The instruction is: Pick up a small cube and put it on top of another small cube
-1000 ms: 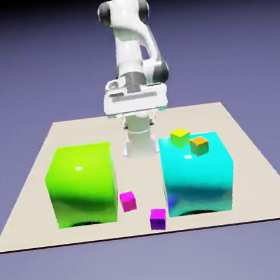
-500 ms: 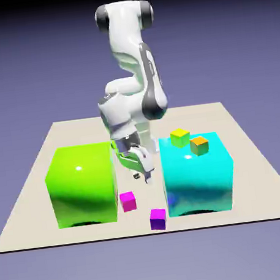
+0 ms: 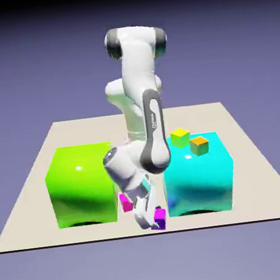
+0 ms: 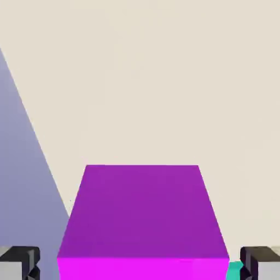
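My hand (image 3: 153,218) is down at the near edge of the surface (image 3: 251,172), in the gap between the big green block (image 3: 81,183) and the big cyan block (image 3: 199,172), and the small cube (image 3: 160,215) sits right between my fingertips (image 4: 21,263). In the hand view the purple cube fills the lower middle, with one grey tip on each side of it. A sliver of gap shows on both sides, so I judge my fingers half spread around the cube and not yet pinching it; whether they touch its faces I cannot tell.

To do this grasp well, I should keep the cube centred between the tips, close squarely on its two opposite side faces, and squeeze only until it is firm. It is tiny and would likely skid or twist if one finger arrives first. Then I should lift straight up before moving sideways, since the cyan block stands just beside me.

The pink-magenta small cube (image 3: 124,200) lies near, towards the green block, partly hidden behind my arm; that looks like the place to stack.

No containers are here. The cyan block carries two little cubes on its top, a yellow-green one (image 3: 180,137) and an orange one (image 3: 199,144).
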### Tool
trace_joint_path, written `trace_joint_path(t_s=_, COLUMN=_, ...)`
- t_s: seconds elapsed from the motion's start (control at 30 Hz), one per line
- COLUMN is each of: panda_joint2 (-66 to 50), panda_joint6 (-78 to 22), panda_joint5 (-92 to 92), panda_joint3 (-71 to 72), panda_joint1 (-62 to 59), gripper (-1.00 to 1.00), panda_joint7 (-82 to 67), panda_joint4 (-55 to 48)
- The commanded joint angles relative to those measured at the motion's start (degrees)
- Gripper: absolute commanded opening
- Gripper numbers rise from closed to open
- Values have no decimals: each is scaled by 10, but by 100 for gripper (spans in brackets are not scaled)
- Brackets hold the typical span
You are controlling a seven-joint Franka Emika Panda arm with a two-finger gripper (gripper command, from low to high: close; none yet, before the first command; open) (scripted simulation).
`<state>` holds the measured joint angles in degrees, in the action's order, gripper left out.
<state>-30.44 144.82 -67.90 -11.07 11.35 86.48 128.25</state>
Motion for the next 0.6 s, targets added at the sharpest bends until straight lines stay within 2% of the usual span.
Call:
trace_joint_path(t_s=0.0, panda_joint2=21, panda_joint6=-8, panda_joint5=20, panda_joint3=-9, panda_joint1=1, gripper=-100, panda_joint7=14, panda_joint4=9)
trace_joint_path(t_s=0.13, panda_joint2=104, panda_joint6=-43, panda_joint5=97, panda_joint3=-49, panda_joint1=4, gripper=-100, panda_joint7=64, panda_joint4=39)
trace_joint_path(t_s=0.5, panda_joint2=275, panda_joint6=-153, panda_joint5=140, panda_joint3=78, panda_joint1=-111, gripper=-100, panda_joint7=-207, panda_joint4=51)
trace_joint_path(t_s=0.57, panda_joint2=313, panda_joint6=-203, panda_joint5=177, panda_joint3=113, panda_joint1=-129, gripper=-100, panda_joint7=-222, panda_joint4=52)
